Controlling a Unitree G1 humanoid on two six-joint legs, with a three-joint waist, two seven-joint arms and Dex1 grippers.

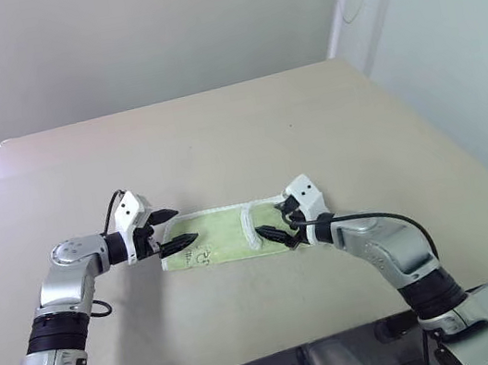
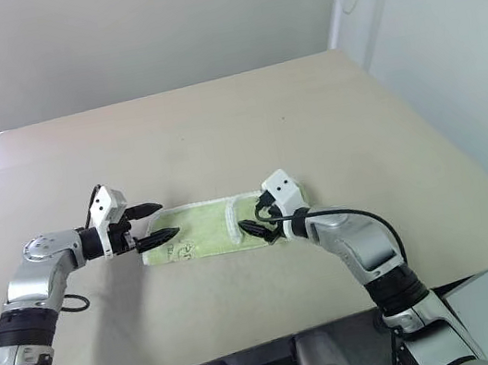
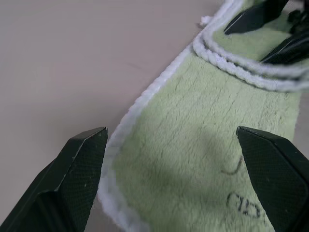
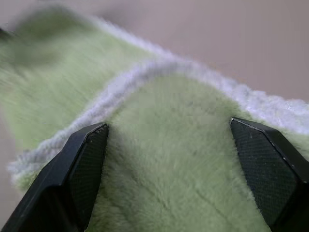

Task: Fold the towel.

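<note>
We see the towel [image 1: 220, 234] lying flat on the bench [image 1: 217, 131], long axis running 9 to 3 o'clock; our left pincer [image 1: 170, 229] gapes empty at its 9 o'clock end, our right pincer [image 1: 274, 223] released over the folded flap, nearer for the next grasp

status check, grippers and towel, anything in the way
Left gripper open at the towel's left end. Right gripper open over the folded-over right end. Towel flat on the table. Nothing blocking.

Soft, even daylight; faint shadows; right wrist view blurred up close.
</note>
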